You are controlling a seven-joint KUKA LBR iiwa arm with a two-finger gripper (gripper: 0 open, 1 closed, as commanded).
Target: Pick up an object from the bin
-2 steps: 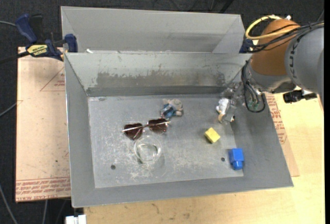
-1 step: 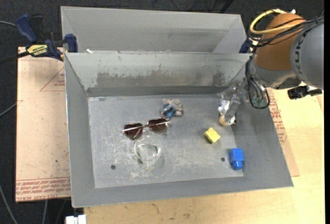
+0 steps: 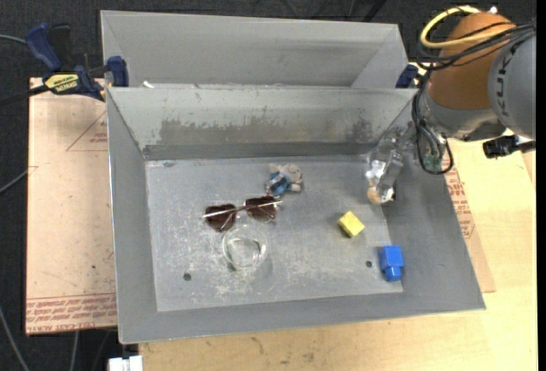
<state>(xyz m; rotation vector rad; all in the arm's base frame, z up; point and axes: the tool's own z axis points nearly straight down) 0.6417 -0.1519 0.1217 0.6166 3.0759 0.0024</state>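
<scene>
One small yellow cube [image 3: 351,225] lies near my gripper [image 3: 381,187] in the grey metal bin [image 3: 256,118]; parted or closed, I cannot tell.

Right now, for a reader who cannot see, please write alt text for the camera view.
The robot's gripper hangs in the right rear part of a grey metal bin, with a yellow block nearest to it. A blue block, brown-tinted sunglasses, a clear plastic ring and a small blue and white object lie scattered on the floor.
</scene>
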